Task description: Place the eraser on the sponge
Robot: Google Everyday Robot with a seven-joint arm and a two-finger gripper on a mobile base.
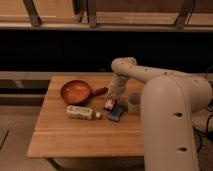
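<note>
Dark wall [50, 50] fills the back, and in front of it stands a table [65, 140] made of long, light wood planks. Near the middle of the table, the eraser [109, 104] is a small dark block with pale and red marks. It is tilted and sits in the tip of the gripper [111, 100], which is closed on it. The eraser hangs right at the upper left edge of the sponge [116, 114]; you cannot tell if they touch. The sponge is a flat blue-grey pad with sides that curve in at the middle, and it lies on the wood. Just to the right of the gripper is a pale round cup [134, 102]. To the left of the sponge, a bottle [81, 112] with a white label lies on its side, with its cap end close to the sponge. Behind the bottle sits a round, shiny orange-red pan [75, 91], and its red handle [100, 91] points toward the gripper. The smooth white arm [150, 75] is thick and round, and it bends down from the right to the gripper.
</note>
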